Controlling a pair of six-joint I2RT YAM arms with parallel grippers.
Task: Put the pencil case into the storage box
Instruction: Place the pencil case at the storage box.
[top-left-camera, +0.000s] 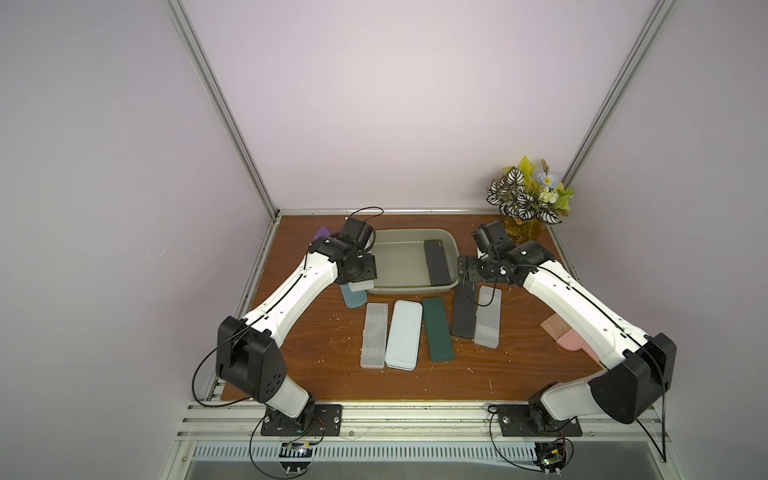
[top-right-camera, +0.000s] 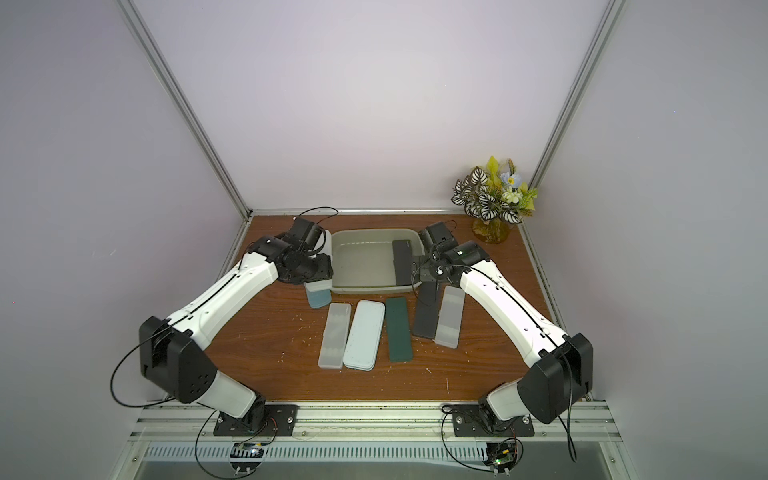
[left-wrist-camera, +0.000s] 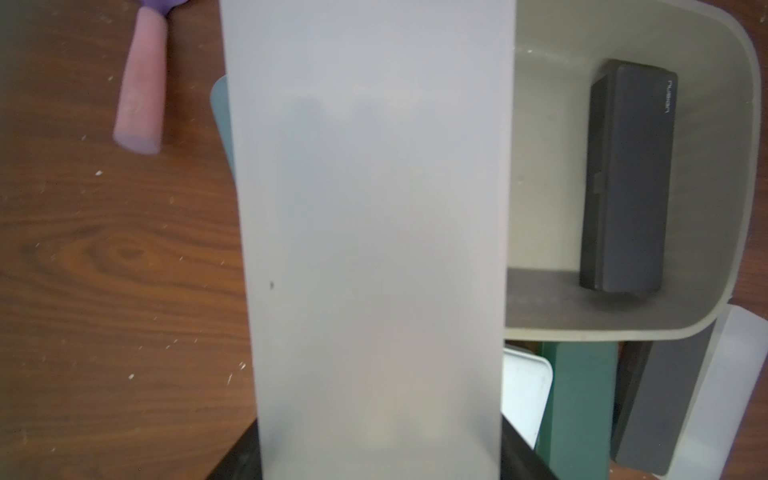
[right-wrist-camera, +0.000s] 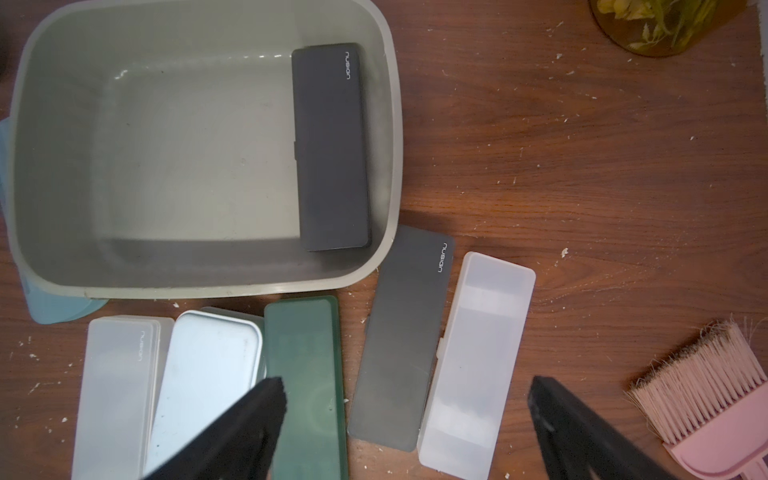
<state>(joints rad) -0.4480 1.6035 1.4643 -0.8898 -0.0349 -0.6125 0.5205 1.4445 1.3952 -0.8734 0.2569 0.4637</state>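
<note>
Left gripper (top-left-camera: 360, 280): clamped partway shut across a frosted translucent plastic pencil case (left-wrist-camera: 374, 228), held clear of the brown wooden table (top-left-camera: 316, 353). Hanging over the left near corner of the shallow grey-green plastic storage box (right-wrist-camera: 397, 124), toward the table's far edge; not yet inside. Already in the box, along its right wall: a dark grey rectangular pencil case (right-wrist-camera: 330, 145). Right gripper (right-wrist-camera: 407, 399): spread wide, holding nothing, above the row of loose cases (right-wrist-camera: 303, 374). Likely trouble if released here: landing astride the rim, tipping outward onto the slate-blue case (top-left-camera: 353, 300) beside the box.
</note>
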